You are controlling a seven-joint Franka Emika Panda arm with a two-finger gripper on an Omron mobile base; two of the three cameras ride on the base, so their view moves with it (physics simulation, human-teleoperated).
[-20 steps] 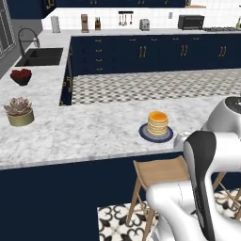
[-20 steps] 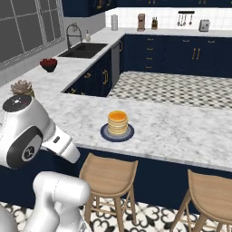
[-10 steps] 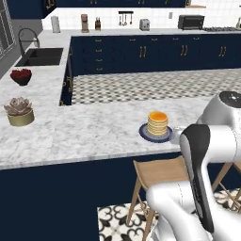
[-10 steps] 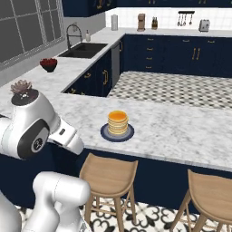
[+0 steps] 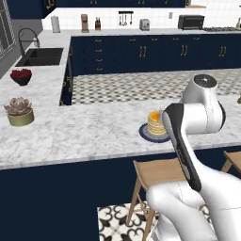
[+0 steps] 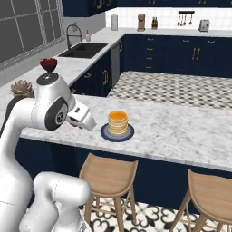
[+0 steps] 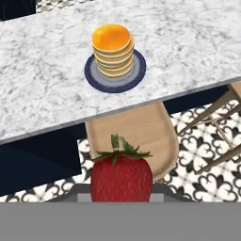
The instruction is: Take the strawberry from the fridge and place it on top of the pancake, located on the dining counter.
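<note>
In the hand view a red strawberry [image 7: 121, 176] with green leaves sits at the bottom, and my gripper [image 7: 121, 192] is shut on it. Beyond it, a stack of golden pancakes [image 7: 113, 49] rests on a small dark plate [image 7: 136, 75] on the marble dining counter [image 7: 42, 94]. The gripper hangs in front of the counter's near edge, over a wooden stool [image 7: 141, 127]. From the base, the pancake [image 5: 154, 123] [image 6: 118, 122] stands near the counter's front edge, with my wrist [image 6: 81, 117] just to its left. The fridge is out of view.
Two wooden stools [image 6: 108, 174] [image 6: 213, 192] stand under the counter's front. A potted succulent [image 5: 20, 112] and a dark bowl of red fruit [image 5: 20, 76] sit at the left, near the sink [image 5: 42, 56]. Small appliances line the back counter [image 5: 141, 28].
The arm has swung toward the pancake, bringing the wrist close to the plate's left side. The pancake and plate have not moved.
</note>
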